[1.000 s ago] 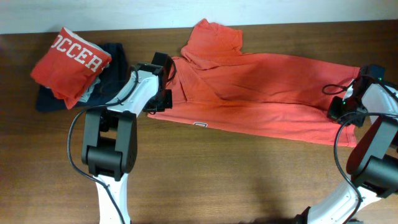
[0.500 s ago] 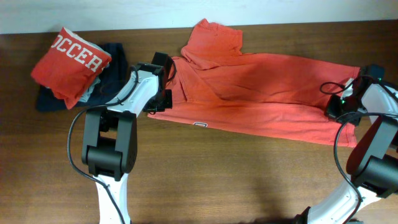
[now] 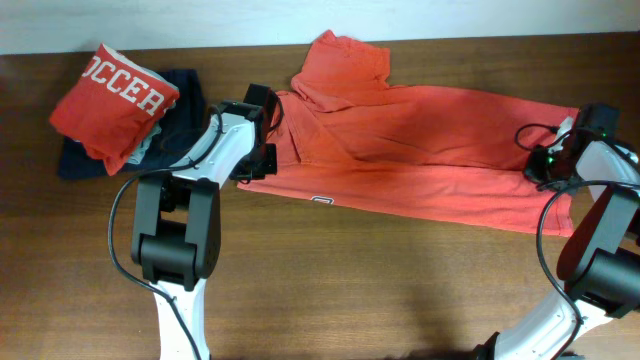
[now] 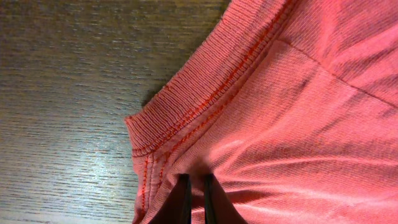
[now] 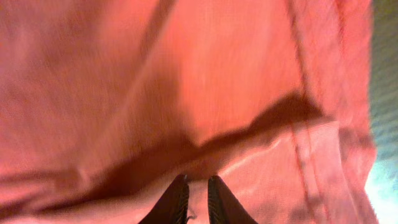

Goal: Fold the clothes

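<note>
The coral-red T-shirt (image 3: pixel 420 150) lies spread across the table, folded lengthwise, with a sleeve at the back (image 3: pixel 340 60) and a bit of white lettering at its front edge. My left gripper (image 3: pixel 262 160) is at the shirt's left end. In the left wrist view its fingers (image 4: pixel 194 180) are shut on the fabric (image 4: pixel 298 124) just inside a ribbed, stitched edge. My right gripper (image 3: pixel 548 160) is at the shirt's right end. In the right wrist view its fingers (image 5: pixel 198 182) are slightly apart over a fold of the cloth (image 5: pixel 155 81) near the hem.
A folded red shirt with white lettering (image 3: pixel 112 95) sits on a dark navy folded garment (image 3: pixel 185 110) at the back left. Bare wooden table (image 3: pixel 380 280) lies in front of the shirt. The table's back edge runs close behind the sleeve.
My right gripper has shifted slightly toward the back. The left arm has not moved.
</note>
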Motion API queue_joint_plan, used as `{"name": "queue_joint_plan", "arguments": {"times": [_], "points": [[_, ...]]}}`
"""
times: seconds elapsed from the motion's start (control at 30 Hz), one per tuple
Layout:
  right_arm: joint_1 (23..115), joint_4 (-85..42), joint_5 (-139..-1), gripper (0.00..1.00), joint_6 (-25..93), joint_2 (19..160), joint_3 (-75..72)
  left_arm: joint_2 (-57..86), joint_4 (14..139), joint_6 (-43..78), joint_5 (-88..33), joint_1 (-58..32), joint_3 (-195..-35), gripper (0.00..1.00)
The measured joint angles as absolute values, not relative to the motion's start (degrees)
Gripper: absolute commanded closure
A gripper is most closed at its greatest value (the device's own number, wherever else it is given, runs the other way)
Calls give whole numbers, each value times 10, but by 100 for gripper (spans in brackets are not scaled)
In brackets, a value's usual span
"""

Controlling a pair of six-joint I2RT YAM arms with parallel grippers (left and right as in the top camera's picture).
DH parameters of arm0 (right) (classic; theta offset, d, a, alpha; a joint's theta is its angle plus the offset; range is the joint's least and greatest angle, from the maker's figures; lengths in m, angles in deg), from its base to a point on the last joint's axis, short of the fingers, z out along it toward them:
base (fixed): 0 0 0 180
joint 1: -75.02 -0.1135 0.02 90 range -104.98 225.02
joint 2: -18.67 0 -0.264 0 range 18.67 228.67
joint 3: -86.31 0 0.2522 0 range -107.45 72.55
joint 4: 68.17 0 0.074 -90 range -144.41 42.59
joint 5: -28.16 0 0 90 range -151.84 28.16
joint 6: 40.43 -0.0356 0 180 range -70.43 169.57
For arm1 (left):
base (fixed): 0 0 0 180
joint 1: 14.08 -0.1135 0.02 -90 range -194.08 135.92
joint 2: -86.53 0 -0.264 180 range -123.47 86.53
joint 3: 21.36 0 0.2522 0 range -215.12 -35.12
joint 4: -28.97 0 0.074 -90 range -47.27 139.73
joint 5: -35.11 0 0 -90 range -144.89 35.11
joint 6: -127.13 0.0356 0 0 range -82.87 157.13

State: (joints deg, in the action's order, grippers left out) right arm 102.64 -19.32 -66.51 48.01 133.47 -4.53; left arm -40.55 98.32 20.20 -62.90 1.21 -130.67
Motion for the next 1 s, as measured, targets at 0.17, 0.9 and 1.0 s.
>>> {"name": "queue_joint_plan", "arguments": {"times": [0.17, 0.9, 1.0], "points": [[1026, -212, -665, 82, 481, 1335, -46, -406, 983, 202, -629, 12, -1307, 91], [1124, 40, -616, 85, 362, 1292, -70, -420, 1068, 201, -631, 8, -1467, 78], [1124, -3, -608, 85, 357, 1292, -34, -421, 1065, 201, -631, 4, -1468, 78]]}}
